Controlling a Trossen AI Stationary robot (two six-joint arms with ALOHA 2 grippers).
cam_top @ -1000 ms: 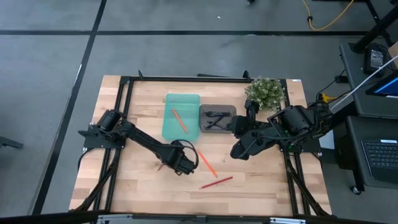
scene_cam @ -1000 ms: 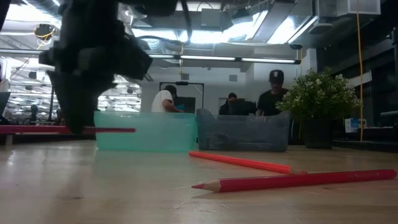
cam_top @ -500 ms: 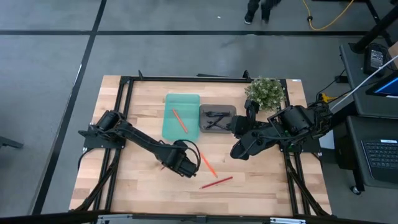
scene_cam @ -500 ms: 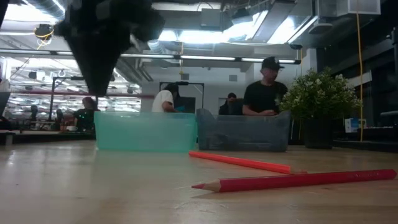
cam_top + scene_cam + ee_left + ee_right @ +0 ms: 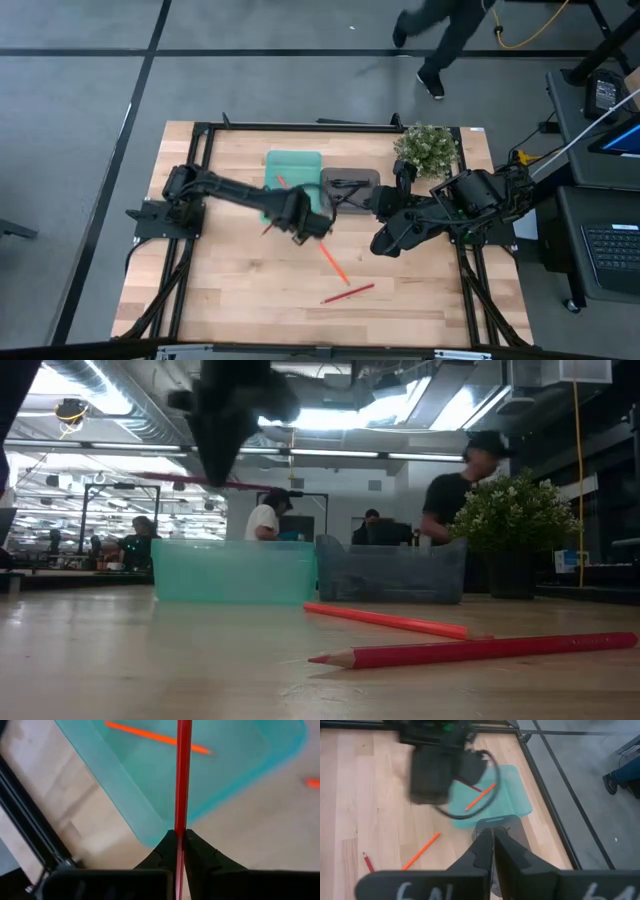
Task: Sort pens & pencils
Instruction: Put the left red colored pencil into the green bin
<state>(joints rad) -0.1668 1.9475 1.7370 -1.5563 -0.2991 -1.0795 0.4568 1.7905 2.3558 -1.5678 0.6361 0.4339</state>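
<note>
My left gripper [image 5: 300, 218] hangs over the near edge of the teal tray [image 5: 292, 170], shut on a red pencil [image 5: 182, 780]. The low view shows this pencil [image 5: 180, 479] about level, high above the table. One orange pencil [image 5: 150, 736] lies inside the teal tray. Another orange pencil [image 5: 333, 262] and a red pencil [image 5: 348, 293] lie flat on the wood nearer the front. The grey tray [image 5: 350, 178] holds black pens [image 5: 348, 190]. My right gripper [image 5: 382, 244] waits shut and empty, raised over the table near the grey tray. My left gripper pinches the red pencil's shaft [image 5: 180, 822] between its two fingers [image 5: 167, 851]. The fingers come steeply from above and lie across the pencil. Both ends stick out past the gripper, one toward the table's left [image 5: 266, 229]. The pencil hangs roughly level, clear of table and tray.
A potted plant [image 5: 425, 148] stands at the table's far right corner. A black frame [image 5: 200, 150] runs along the table's edges. Bare wood lies at the near left [image 5: 220, 290]. A person [image 5: 445, 35] walks past beyond the far edge.
My left gripper has risen and gone toward the table's far edge, from the bare wood to the teal tray's near edge. It stayed shut on the red pencil. The pencil rose from just above the table to well above the tray's rim, staying about level.
</note>
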